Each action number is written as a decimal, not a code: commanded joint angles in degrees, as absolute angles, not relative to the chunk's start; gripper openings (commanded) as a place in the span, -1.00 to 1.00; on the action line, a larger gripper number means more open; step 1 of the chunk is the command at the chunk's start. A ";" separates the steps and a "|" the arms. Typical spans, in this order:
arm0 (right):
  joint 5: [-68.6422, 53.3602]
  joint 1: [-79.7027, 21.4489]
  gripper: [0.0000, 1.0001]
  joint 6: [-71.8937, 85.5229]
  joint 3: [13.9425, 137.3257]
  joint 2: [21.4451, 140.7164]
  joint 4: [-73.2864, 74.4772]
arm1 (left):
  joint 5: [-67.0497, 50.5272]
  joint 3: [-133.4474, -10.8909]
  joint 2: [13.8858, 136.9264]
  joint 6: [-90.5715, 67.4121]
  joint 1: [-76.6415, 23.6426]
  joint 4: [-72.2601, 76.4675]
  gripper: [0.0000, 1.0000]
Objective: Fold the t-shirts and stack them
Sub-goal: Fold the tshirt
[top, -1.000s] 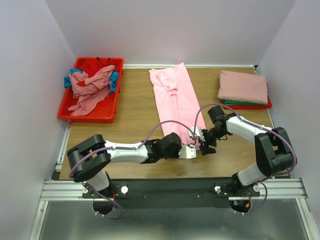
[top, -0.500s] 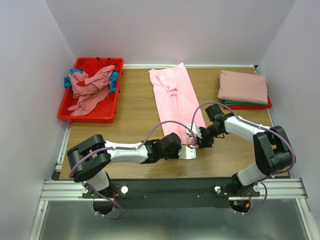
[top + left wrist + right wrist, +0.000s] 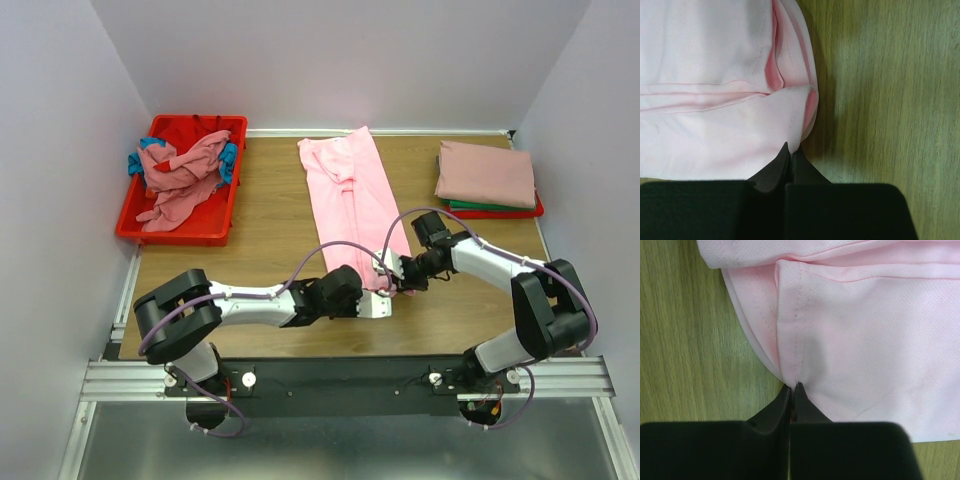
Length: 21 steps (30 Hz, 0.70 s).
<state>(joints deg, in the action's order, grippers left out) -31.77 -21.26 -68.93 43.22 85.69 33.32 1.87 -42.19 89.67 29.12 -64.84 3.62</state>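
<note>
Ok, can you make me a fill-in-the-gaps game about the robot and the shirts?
The left gripper and the right gripper both pinch a t-shirt coloured ____.
The crumpled shirts lie in a bin coloured ____.
The folded stack sits at the far ____ corner of the table.
Missing words: pink, red, right.

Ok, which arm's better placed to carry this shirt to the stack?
Likely right: the folded stack lies on its side. Left hand and right hand both pinch the pink t-shirt.
</note>
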 commanded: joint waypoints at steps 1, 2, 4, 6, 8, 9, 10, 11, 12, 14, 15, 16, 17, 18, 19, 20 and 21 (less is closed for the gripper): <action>-27.59 -21.53 -0.99 -68.46 44.63 85.78 41.29 | 0.26 -41.13 87.80 29.18 -63.55 4.66 -1.00; -28.21 -21.53 -0.99 -68.64 45.61 85.52 42.70 | 0.26 -41.22 87.28 29.27 -63.20 4.75 -1.00; -30.23 -21.53 -0.99 -69.17 48.67 85.25 46.38 | -1.93 -41.22 86.75 29.62 -62.06 4.83 -1.00; -31.11 -21.53 -0.99 -68.82 50.61 84.99 47.98 | -2.72 -41.13 85.52 30.14 -61.35 4.92 -1.00; -30.94 -21.53 -0.99 -67.42 53.24 84.90 48.78 | -2.99 -41.04 84.21 30.58 -59.95 5.10 -1.00; -30.76 -21.53 -0.99 -66.80 54.04 85.08 48.87 | -3.77 -41.31 83.94 30.59 -59.42 5.18 -1.00; -30.24 -21.45 -0.99 -65.93 54.75 85.17 48.87 | -4.13 -41.31 83.59 31.02 -58.89 5.19 -1.00; -29.89 -21.53 -0.99 -65.48 56.50 85.25 48.87 | -5.00 -41.48 83.06 31.20 -57.84 5.27 -1.00; -29.36 -21.53 -0.99 -64.87 57.30 86.04 48.87 | -5.18 -41.75 82.97 31.38 -57.40 5.45 -1.00; -28.74 -21.53 -0.99 -63.55 59.92 87.09 48.87 | -5.53 -42.62 82.79 32.25 -55.82 5.54 -1.00; -28.13 -21.53 -0.99 -62.76 60.90 88.06 48.87 | -5.54 -43.06 82.88 32.60 -55.20 5.54 -1.00; -27.78 -21.45 -0.99 -62.32 61.78 88.68 48.87 | -5.71 -43.59 83.05 32.96 -54.59 5.36 -1.00; -27.43 -21.36 -0.99 -61.88 62.74 89.29 48.87 | -6.23 -43.94 83.14 33.66 -53.97 5.19 -1.00; -26.64 -21.44 -0.99 -61.35 65.10 89.82 48.78 | -6.50 -44.90 83.32 34.18 -52.40 5.10 -1.00; -26.11 -21.36 -0.99 -60.56 66.17 91.22 48.78 | -6.76 -45.35 83.67 34.54 -51.60 5.18 -1.00; -25.67 -21.27 -0.99 -60.30 67.49 91.84 48.78 | -6.94 -45.96 83.93 34.89 -50.72 5.19 -1.00; -24.71 -21.18 -0.99 -59.51 70.02 92.89 48.69 | -7.29 -47.18 84.37 35.85 -49.06 5.10 -1.00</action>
<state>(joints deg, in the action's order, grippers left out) -28.64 -21.39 -62.92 64.27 89.78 47.64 -4.73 -43.66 83.81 32.91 -52.45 4.47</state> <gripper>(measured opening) 0.012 0.011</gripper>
